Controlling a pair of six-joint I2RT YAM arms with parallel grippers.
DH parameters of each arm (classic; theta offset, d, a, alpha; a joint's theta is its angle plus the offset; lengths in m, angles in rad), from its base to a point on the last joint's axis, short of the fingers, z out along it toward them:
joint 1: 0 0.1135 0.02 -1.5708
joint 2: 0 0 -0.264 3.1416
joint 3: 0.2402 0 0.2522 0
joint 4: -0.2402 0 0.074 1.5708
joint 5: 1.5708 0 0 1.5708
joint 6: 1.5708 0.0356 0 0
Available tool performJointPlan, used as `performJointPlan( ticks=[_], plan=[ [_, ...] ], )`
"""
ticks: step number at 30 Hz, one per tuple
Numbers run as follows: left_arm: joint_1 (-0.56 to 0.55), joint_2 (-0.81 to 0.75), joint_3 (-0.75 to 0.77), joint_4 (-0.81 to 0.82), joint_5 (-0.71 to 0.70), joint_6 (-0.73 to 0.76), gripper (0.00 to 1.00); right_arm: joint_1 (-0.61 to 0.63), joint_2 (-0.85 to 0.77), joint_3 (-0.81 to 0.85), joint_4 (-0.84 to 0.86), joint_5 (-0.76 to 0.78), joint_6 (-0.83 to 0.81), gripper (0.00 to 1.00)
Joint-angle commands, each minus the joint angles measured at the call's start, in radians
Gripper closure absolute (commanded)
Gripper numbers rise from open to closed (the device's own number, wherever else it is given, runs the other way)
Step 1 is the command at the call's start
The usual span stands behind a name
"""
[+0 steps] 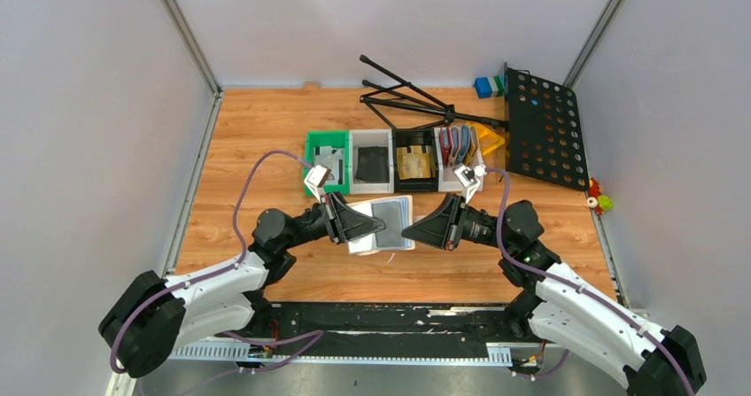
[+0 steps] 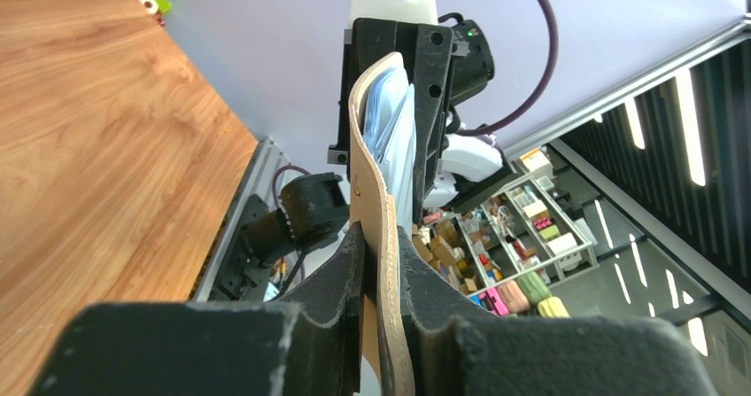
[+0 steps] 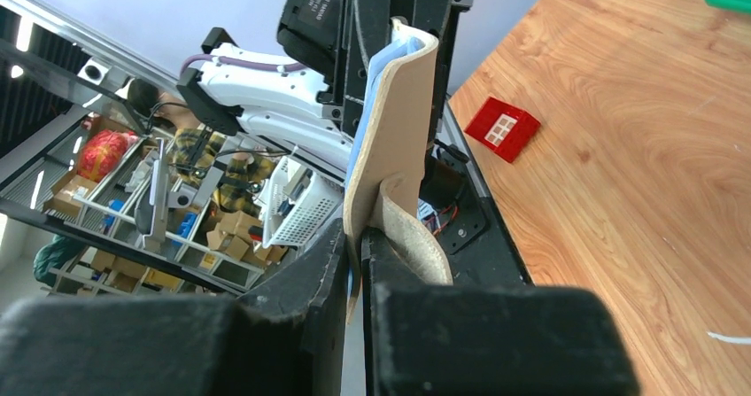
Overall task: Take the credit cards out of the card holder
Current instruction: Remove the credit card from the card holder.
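**Both hands on the card holder, mid-air**

My left gripper [image 1: 381, 228] and my right gripper [image 1: 406, 233] meet over the middle of the table [image 1: 266, 148], each closed onto an opposite edge of the card holder [image 1: 361, 208]. It hangs between them, clear of the wood.

From my left wrist I see the card holder edge-on: a tan outer skin with pale blue leaves tucked inside, nipped tight between my fingers [image 2: 350, 267]. My right wrist shows the same pinch from the other end – the tan flap curls out beside my fingertips [image 3: 332, 263].

From above, one dark grey credit card [image 1: 388, 213] lies on the holder's upper face; whether it sits in a pocket I cannot tell.

A small red block [image 3: 502, 128] lies on the table near my bases.
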Motion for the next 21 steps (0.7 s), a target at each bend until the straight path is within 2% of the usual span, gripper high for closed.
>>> performJointPlan(
  ticks=[1,5,10,18,21],
  plan=[
    [-0.025,0.026,0.028,0.126,0.044,-0.025,1.0,0.017,0.008,-0.011,0.165,-0.024,0.066,1.0],
    [-0.025,0.019,0.022,0.074,0.035,0.006,1.0,0.017,-0.003,-0.036,0.261,-0.029,0.111,1.0],
    [-0.025,0.017,0.019,0.078,0.035,0.005,1.0,0.017,-0.009,-0.03,0.235,-0.024,0.116,1.0],
    [-0.025,0.032,0.018,0.282,0.059,-0.103,1.0,0.015,-0.011,-0.037,0.147,0.011,0.071,1.0],
    [-0.025,0.046,0.022,0.323,0.066,-0.133,1.0,0.01,-0.011,-0.059,0.176,0.014,0.081,1.0]
  ],
)
